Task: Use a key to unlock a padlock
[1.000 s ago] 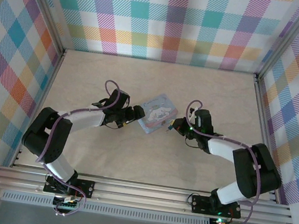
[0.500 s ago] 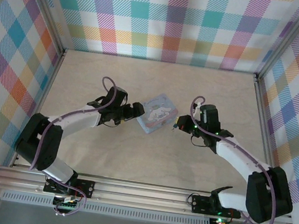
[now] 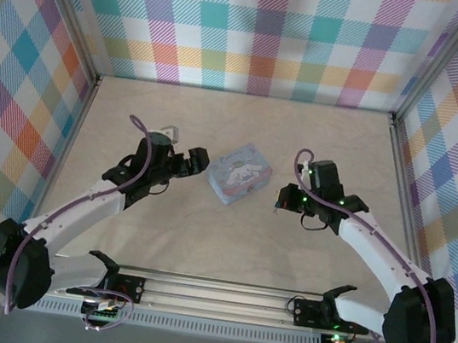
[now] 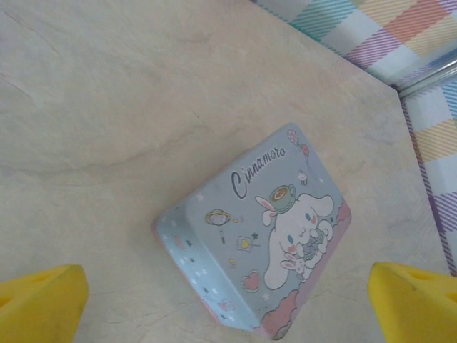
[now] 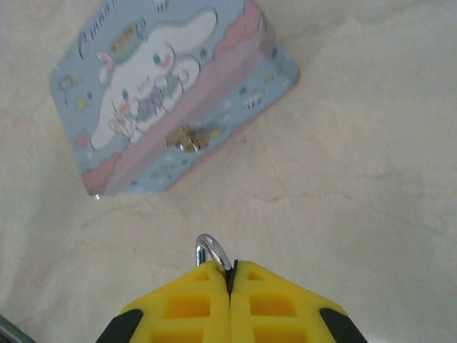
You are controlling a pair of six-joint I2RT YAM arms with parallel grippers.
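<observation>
The padlock's silvery shackle (image 5: pixel 212 251) sticks out from between the yellow fingers of my right gripper (image 5: pixel 230 268), which is shut on it; its body is hidden by the pads. That gripper (image 3: pixel 281 199) hovers just right of the pale blue cartoon tin (image 3: pixel 240 173). My left gripper (image 3: pixel 199 159) stands wide open a little to the left of the tin, apart from it. In the left wrist view its yellow fingertips (image 4: pixel 50 300) flank the tin (image 4: pixel 264 236) with nothing held. The key is out of view.
The tin (image 5: pixel 157 93) lies closed on the beige table (image 3: pixel 226 249), its small metal clasp (image 5: pixel 187 137) facing my right gripper. Plaid walls and aluminium rails (image 3: pixel 81 37) enclose the table on three sides.
My left gripper has opened wider and drawn back left, away from the tin. My right gripper has backed off to the right with the padlock still in it.
</observation>
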